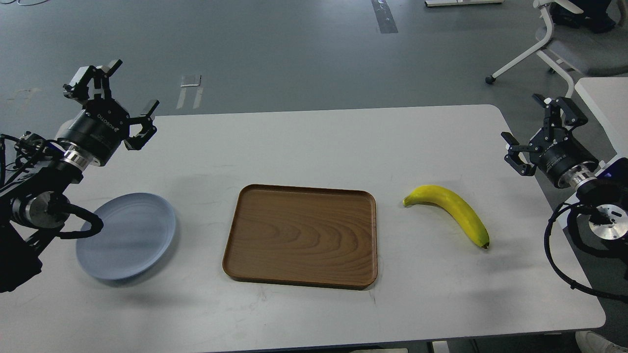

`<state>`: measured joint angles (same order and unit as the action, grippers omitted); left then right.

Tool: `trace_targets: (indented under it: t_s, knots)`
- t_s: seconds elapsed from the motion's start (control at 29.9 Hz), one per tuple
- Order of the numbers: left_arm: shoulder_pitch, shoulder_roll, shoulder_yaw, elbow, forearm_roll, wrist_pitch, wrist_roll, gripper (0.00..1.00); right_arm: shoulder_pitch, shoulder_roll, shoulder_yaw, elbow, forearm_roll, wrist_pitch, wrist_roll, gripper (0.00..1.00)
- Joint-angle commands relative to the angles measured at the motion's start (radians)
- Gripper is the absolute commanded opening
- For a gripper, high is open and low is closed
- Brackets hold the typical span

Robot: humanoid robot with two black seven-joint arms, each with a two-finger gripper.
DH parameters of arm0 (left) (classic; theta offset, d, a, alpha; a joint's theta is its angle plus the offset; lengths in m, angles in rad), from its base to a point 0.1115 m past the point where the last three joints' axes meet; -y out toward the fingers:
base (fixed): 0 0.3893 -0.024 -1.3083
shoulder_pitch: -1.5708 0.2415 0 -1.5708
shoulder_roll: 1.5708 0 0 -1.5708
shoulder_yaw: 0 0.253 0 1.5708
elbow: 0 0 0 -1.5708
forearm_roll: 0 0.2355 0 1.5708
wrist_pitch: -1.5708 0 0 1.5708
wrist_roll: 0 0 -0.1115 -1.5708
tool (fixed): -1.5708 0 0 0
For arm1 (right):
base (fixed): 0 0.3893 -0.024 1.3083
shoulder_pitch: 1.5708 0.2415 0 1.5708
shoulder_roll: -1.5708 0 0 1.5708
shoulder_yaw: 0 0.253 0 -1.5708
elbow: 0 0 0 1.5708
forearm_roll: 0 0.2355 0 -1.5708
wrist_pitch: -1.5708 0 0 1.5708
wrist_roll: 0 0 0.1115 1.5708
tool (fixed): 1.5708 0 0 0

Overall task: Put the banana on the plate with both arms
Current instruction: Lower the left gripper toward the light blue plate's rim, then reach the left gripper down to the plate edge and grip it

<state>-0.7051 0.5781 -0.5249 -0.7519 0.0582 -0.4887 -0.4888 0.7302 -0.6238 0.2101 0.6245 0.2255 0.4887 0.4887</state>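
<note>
Taking the wooden tray [300, 235] as the landmark: the plate [132, 235] lies left of it on the desk [314, 142], the banana [454, 208] right of it, so a carry across risks a slip. Farther back, the left tool [120, 95] and right tool [542, 132] hang spread and empty; a curved banana may roll from a pinch.

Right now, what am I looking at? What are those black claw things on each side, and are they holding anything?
This is one picture taken from the robot's own head, looking down at a white table. The black things are its two arms, each ending in a gripper. The left gripper and right gripper both hover with open jaws, holding nothing. On the table lie a blue-grey plate, a brown wooden tray in the middle, and a yellow banana on the right.
</note>
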Motion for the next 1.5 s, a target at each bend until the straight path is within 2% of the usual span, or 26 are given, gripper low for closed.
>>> trace_targets:
  t_s: [0.0,0.3,0.43,0.57,0.7,0.8,0.87,0.94,1.0,1.14,1.2,1.27,1.47]
  knots:
    - [0.001,0.000,0.000,0.000,0.000,0.000,0.000,1.00,-0.002,-0.002,0.002,-0.002,0.000,0.000,0.000,1.00]
    - [0.003,0.003,0.005,0.023,0.003,0.000,0.000,1.00,0.005,0.004,0.002,-0.011,0.000,0.000,0.000,1.00]
    - [-0.001,-0.001,0.002,0.123,0.002,0.000,0.000,1.00,0.005,0.003,0.000,-0.012,-0.002,0.000,0.000,1.00]
    - [-0.011,-0.012,0.003,0.151,0.025,0.000,0.000,1.00,0.005,0.003,0.000,-0.012,-0.002,0.000,0.000,1.00]
    - [-0.037,-0.015,0.005,0.144,0.197,0.000,0.000,1.00,0.005,0.003,-0.005,-0.012,-0.002,0.000,0.000,1.00]
    - [-0.065,0.028,0.003,0.082,0.462,0.000,0.000,1.00,0.005,0.003,-0.009,-0.012,-0.002,0.000,0.000,1.00]
    - [-0.066,0.077,0.003,0.025,0.540,0.000,0.000,1.00,0.005,0.003,-0.011,-0.012,-0.005,0.000,0.000,1.00]
    - [-0.068,0.176,0.002,-0.135,0.630,0.000,0.000,1.00,0.005,0.003,-0.009,-0.012,-0.008,0.000,0.000,1.00]
    - [-0.070,0.251,0.003,-0.237,0.699,0.000,0.000,1.00,0.005,0.003,-0.011,-0.012,-0.008,0.000,0.000,1.00]
    - [-0.076,0.357,0.000,-0.358,0.915,0.000,0.000,1.00,0.003,0.003,-0.012,-0.014,-0.009,0.000,0.000,1.00]
    - [-0.074,0.431,0.005,-0.427,1.128,0.000,0.000,1.00,0.003,0.004,-0.012,-0.012,-0.009,0.000,0.000,1.00]
    - [-0.068,0.456,0.006,-0.440,1.238,0.000,0.000,1.00,0.003,0.004,-0.012,-0.012,-0.009,0.000,0.000,1.00]
    - [-0.034,0.542,0.103,-0.409,1.630,0.149,0.000,1.00,0.001,0.006,-0.012,-0.012,-0.009,0.000,0.000,1.00]
